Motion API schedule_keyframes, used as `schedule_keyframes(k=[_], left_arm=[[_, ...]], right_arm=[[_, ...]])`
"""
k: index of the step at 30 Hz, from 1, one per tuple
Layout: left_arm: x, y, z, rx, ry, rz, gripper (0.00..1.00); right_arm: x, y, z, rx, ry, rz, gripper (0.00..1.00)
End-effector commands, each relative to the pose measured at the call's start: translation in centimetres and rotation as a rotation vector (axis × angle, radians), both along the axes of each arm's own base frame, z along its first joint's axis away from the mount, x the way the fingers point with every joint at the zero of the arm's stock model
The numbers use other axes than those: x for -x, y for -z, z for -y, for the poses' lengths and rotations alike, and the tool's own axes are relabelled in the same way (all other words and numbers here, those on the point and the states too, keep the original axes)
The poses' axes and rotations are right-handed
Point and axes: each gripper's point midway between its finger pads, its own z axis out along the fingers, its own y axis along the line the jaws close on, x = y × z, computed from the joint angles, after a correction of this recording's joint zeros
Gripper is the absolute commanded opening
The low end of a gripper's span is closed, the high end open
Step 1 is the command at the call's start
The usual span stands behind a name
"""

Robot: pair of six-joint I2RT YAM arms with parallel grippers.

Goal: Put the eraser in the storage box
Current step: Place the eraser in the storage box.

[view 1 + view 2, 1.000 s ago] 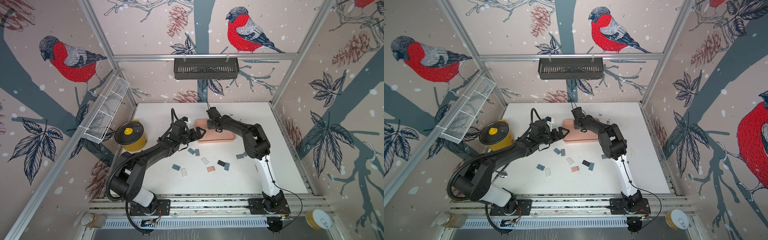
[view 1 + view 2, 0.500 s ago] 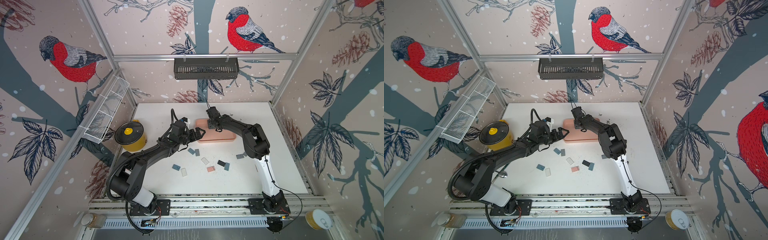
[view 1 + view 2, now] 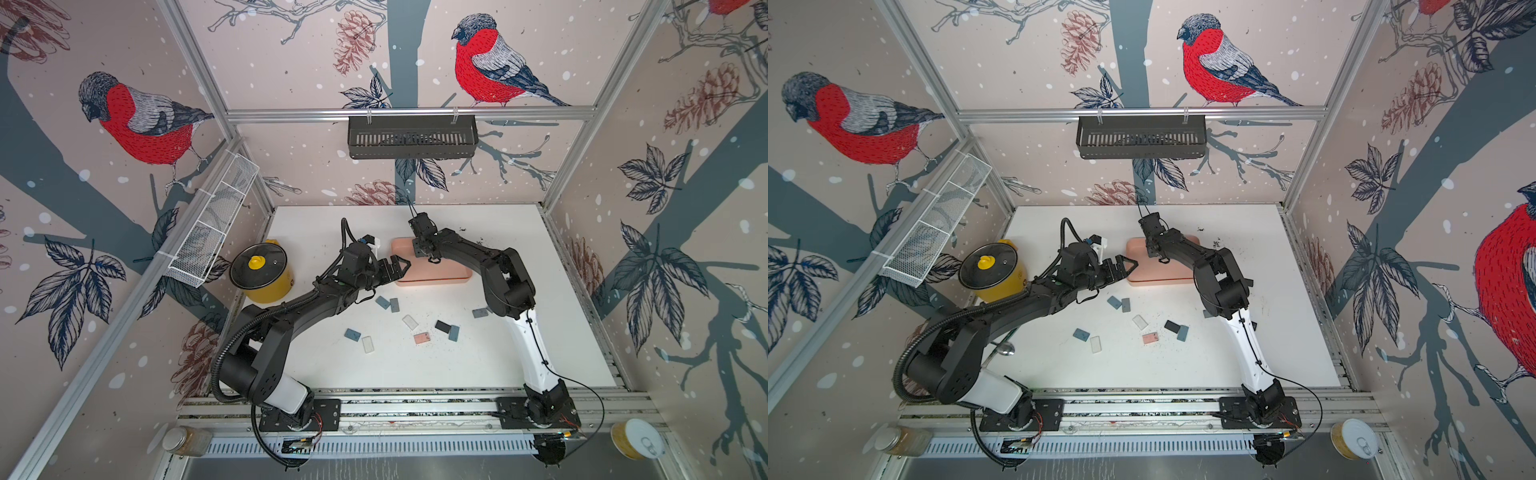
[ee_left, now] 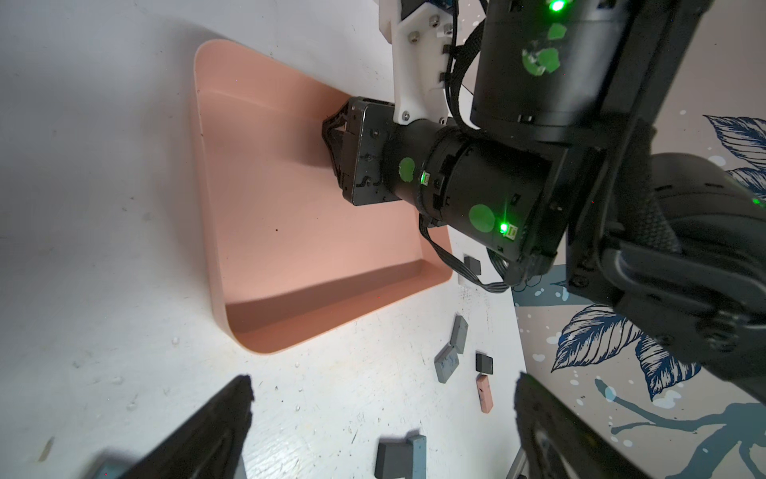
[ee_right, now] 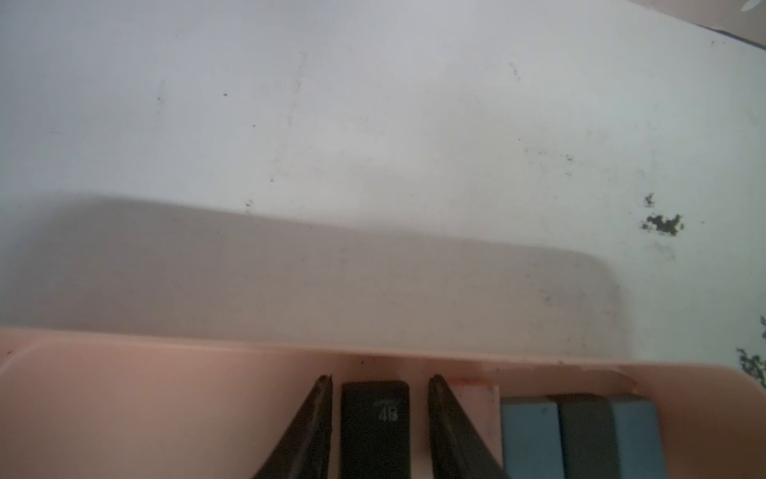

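Barely anything has shifted over the last second except the right gripper (image 5: 380, 378), whose jaws have eased apart and now stand open, a thin gap showing on each side of the black eraser (image 5: 375, 427). That eraser lies flat on the floor of the storage box (image 5: 166, 414), close to its wall, between the two fingers (image 5: 315, 427) and touching neither, with a row of other erasers (image 5: 580, 435) just past one finger. Meanwhile the left gripper (image 4: 383, 379) hangs wide open and empty above the worktop (image 3: 457, 365) near the box's corner, loose erasers (image 3: 419, 338) scattered close by.
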Motion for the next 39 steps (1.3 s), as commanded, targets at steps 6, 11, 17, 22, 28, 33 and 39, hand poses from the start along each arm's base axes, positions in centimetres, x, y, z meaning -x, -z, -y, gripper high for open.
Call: schedule_keyframes(k=[6, 11, 17, 22, 28, 33, 39], left_arm=[[-0.3, -1.0, 0.2, 0.018, 0.009, 0.042, 0.98], [-0.2, -0.9, 0.2, 0.018, 0.009, 0.040, 0.98], [-0.2, -0.9, 0.2, 0.020, 0.009, 0.038, 0.98], [-0.1, -0.9, 0.1, 0.018, 0.007, 0.039, 0.98], [-0.1, -1.0, -0.4, -0.013, -0.002, 0.038, 0.98], [-0.3, -1.2, -1.6, -0.102, -0.033, 0.040, 0.98], [-0.5, -1.7, -4.3, -0.247, -0.104, 0.036, 0.98]], right_arm=[[-0.1, 0.6, 1.0, 0.104, 0.018, 0.008, 0.40], [-0.2, 0.3, 1.6, 0.138, 0.037, 0.024, 0.40], [-0.2, 0.0, 1.7, 0.144, 0.039, 0.030, 0.40], [-0.4, -0.5, 1.5, 0.145, 0.029, 0.041, 0.40], [-0.1, -2.8, 0.4, 0.111, 0.006, 0.066, 0.42], [0.8, -5.3, -0.9, 0.053, -0.017, 0.093, 0.47], [3.1, -8.4, -1.2, -0.031, -0.032, 0.122, 0.55]])
